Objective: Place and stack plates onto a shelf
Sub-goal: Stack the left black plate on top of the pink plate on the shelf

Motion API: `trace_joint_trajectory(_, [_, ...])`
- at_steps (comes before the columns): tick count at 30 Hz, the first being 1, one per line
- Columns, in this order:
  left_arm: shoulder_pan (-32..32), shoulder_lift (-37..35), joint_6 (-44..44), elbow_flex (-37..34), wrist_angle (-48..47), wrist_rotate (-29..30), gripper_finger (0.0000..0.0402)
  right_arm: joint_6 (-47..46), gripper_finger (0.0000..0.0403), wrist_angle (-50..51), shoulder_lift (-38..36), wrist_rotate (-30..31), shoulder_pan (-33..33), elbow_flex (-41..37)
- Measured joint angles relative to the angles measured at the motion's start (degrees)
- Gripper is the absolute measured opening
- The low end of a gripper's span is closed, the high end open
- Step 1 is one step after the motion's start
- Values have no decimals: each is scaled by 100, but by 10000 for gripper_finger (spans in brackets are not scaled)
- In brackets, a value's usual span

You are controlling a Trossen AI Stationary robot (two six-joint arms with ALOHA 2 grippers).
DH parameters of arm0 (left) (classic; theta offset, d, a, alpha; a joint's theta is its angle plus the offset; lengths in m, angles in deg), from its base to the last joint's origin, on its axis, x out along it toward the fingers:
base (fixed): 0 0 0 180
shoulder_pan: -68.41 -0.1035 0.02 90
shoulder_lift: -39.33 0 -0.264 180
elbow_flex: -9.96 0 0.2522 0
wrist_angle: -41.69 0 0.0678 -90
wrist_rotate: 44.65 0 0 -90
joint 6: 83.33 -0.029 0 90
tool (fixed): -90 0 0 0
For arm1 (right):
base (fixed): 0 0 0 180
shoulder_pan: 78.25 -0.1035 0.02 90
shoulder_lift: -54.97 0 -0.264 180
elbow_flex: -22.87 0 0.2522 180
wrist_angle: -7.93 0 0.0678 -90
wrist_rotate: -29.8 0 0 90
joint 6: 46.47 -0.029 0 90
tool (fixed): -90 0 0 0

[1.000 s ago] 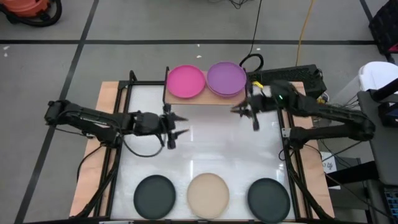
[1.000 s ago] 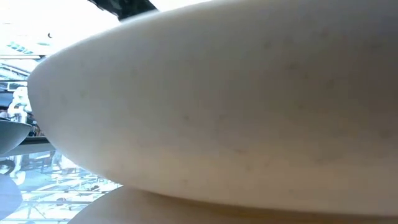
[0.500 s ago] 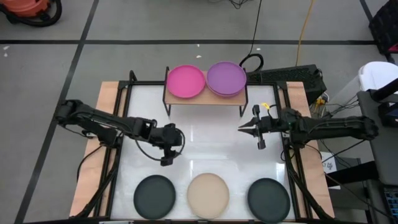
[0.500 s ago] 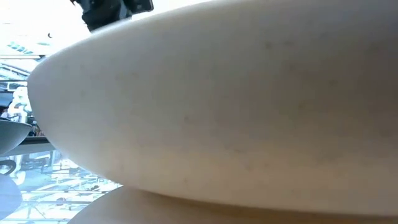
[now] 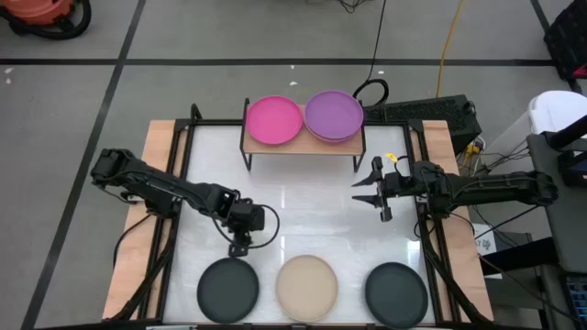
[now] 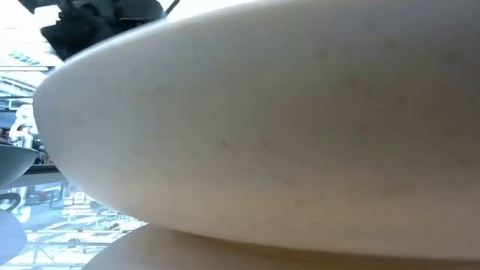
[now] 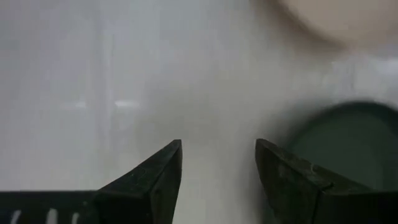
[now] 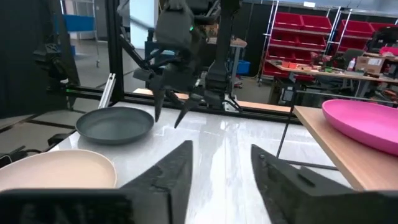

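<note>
The shelf [image 5: 303,147] stands at the table's far middle and carries a magenta plate [image 5: 273,120] and a purple stack [image 5: 334,115]. Along the near edge lie a black plate [image 5: 228,289], a beige plate [image 5: 307,286] and a second black plate [image 5: 396,290], each flat on the table. My left gripper [image 5: 240,246] is open and points down just beyond the left black plate [image 7: 339,146], touching nothing. My right gripper [image 5: 362,189] hangs open in front of the shelf's right end with nothing between its fingers [image 8: 180,171].
The white tabletop between the shelf and the near row of plates is bare [image 5: 312,211]. Black frame rails [image 5: 179,183] run along both sides of the table. The beige plate [image 6: 262,127] fills the low view.
My left gripper has gone toward the near edge and tipped down over the left black plate's far rim. My right gripper has drawn back from the shelf toward the near right, then opened.
</note>
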Motion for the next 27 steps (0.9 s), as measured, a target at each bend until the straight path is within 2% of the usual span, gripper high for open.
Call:
trace_joint_trajectory(6, [447, 192, -108, -33, -88, -206, 207, -24, 172, 13, 12, 1, 0, 0])
trace_joint_trajectory(10, [682, 513, -226, -17, 79, -504, 207, -26, 173, 6, 15, 0, 0, 0])
trace_joint_trajectory(21, [975, 1361, -267, -30, 177, -584, 206, -44, 172, 15, 15, 0, 0, 0])
trace_joint_trajectory(24, [967, 1445, -424, -28, 134, -584, 187, -25, 171, 16, 15, 1, 0, 0])
trace_joint_trajectory(27, [896, 1446, -572, -28, 98, -595, 134, -13, 171, 24, 15, 0, 0, 0])
